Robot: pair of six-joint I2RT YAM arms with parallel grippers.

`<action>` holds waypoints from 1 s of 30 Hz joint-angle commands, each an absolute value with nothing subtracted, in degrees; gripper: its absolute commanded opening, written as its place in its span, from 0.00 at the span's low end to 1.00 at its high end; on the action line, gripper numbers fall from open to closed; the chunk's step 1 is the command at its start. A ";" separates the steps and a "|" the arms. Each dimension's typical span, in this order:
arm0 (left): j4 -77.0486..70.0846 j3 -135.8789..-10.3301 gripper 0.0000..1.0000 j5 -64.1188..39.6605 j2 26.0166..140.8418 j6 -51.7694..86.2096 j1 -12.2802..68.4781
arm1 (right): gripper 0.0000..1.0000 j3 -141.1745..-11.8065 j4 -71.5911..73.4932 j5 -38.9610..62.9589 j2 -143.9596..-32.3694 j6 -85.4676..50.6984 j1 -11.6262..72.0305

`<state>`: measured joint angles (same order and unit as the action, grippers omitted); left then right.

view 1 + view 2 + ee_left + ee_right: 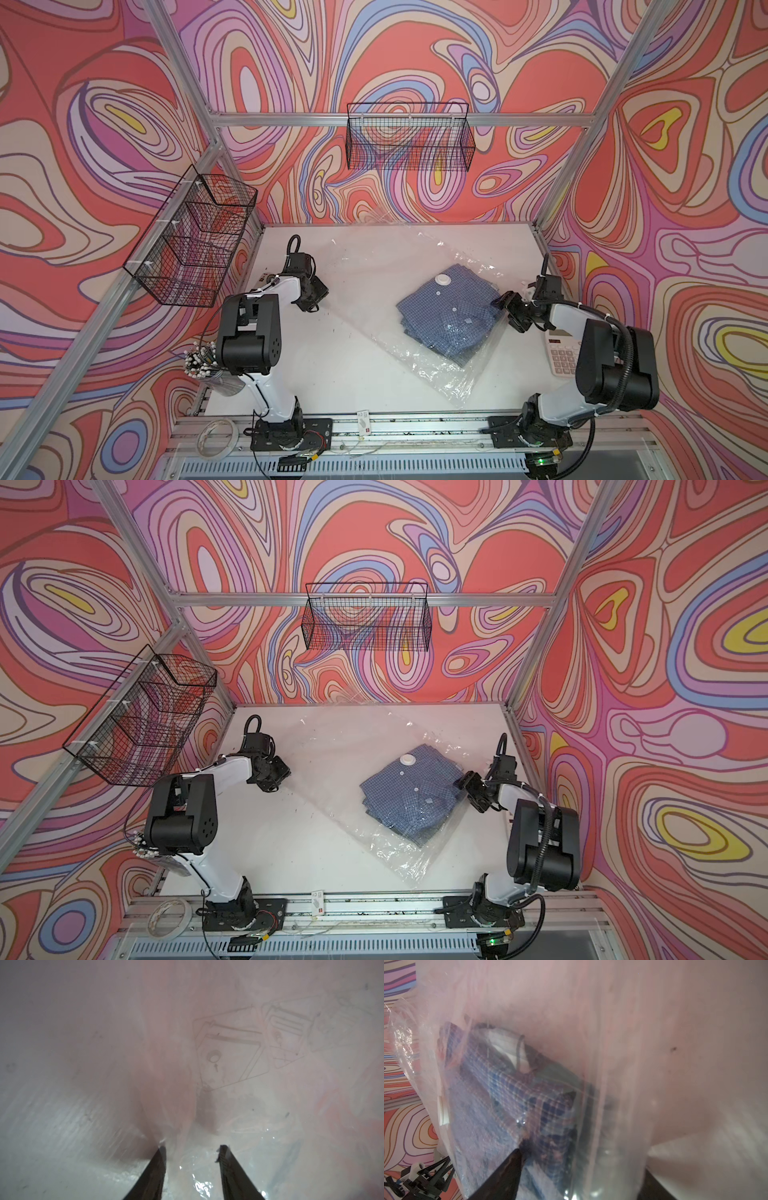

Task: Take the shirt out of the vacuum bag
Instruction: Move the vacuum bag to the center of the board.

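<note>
Shirt (446, 316) sits fully inside vacuum bag (374, 266); nothing out yet. Left gripper (192, 1147) jaws parted over film, right gripper (583, 1159) jaws spread around bagged shirt edge.

— Where could a tool pass over the surface (324, 365)?

— The near-left stretch between the left arm (249, 328) and the bag (419, 365) lies bare; the far-right corner too.

— What blocks the rest?

— The bag sprawls slantwise from far middle to near right, with the shirt (440, 316) bulging inside it; a calculator (559, 353) sits half under the right arm (602, 353); a cup of sticks (201, 361) stands behind the left arm.

— Overhead?

— A wire basket (191, 237) hangs on the left wall and a second basket (409, 137) on the back wall; both are well above.

— And at the tools?

— The left tool (313, 301), jaws apart, meets the bag's left edge; film crowds the right tool (503, 307), jaws apart beside the shirt.
</note>
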<state>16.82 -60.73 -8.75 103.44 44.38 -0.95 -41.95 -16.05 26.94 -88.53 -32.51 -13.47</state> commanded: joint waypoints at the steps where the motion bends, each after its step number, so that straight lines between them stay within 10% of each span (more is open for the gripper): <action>1: 15.56 -62.41 0.28 -9.84 105.58 46.03 -1.49 | 0.71 -40.74 -12.64 26.88 -88.73 -36.56 -10.59; 5: 14.76 -67.40 0.10 -10.15 106.59 44.61 -2.31 | 0.63 -40.39 -9.01 21.21 -88.71 -41.89 -4.36; 13: 18.64 -74.56 0.18 -8.25 104.93 40.34 -5.63 | 0.58 -41.34 3.11 12.84 -94.69 -56.76 9.29; 19: 22.54 -77.09 0.55 -9.03 103.62 35.88 -6.33 | 0.57 -47.09 11.25 7.91 -103.90 -65.93 16.79; 30: 28.37 -77.26 0.62 -13.21 93.53 28.86 -5.16 | 0.57 -59.63 18.30 -2.76 -116.03 -78.11 25.26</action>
